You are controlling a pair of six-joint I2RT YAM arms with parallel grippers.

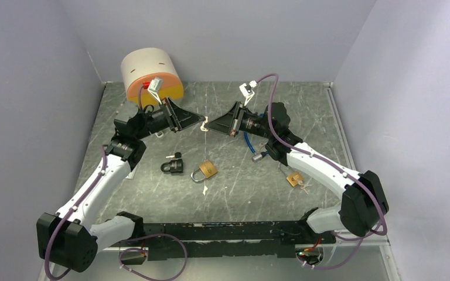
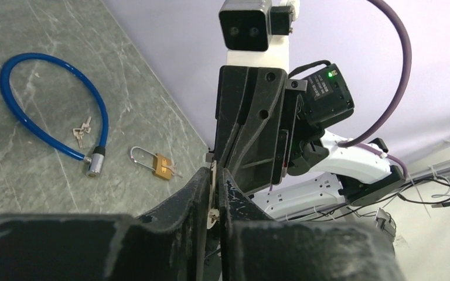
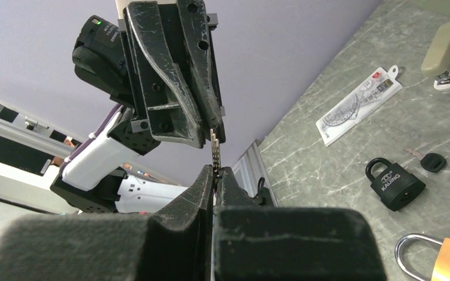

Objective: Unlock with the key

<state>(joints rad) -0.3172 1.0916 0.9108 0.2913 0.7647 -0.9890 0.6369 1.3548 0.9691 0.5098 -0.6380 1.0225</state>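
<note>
The small silver toothed key [image 3: 214, 153] is held in mid-air just above the centre of the overhead frame, bridged between two pincers that meet tip to tip. The right gripper [image 3: 215, 173] is pinched fully closed on one end. The left gripper [image 2: 212, 182] has narrowed to a thin slit around the other end, with its pads apparently touching the metal. As I judge it, the risk lies in this shared hold. If one side lets go before the other bites firmly, the key drops to the grey marbled tabletop [image 1: 240, 193]. If both pull while clamped, the thin blade may twist off-line and spoil its aim at a keyhole. Which lock it fits cannot be told. The overhead view gives the layout: a black padlock [image 1: 173, 167] and a brass padlock with a steel shackle [image 1: 205, 171] lie near each other, not touching, in the lower middle. A cream-and-orange cylinder [image 1: 151, 76] stands at upper left. In that view the key is only a pale speck. The right wrist view adds the key's teeth and a black-headed key [image 3: 429, 161] lying just beside the black padlock, not in it. The left wrist view shows plainly a blue cable lock [image 2: 50, 102] at left, loose keys [image 2: 82, 132] inside its loop, and a second brass padlock [image 2: 161, 165] nearby.
</note>
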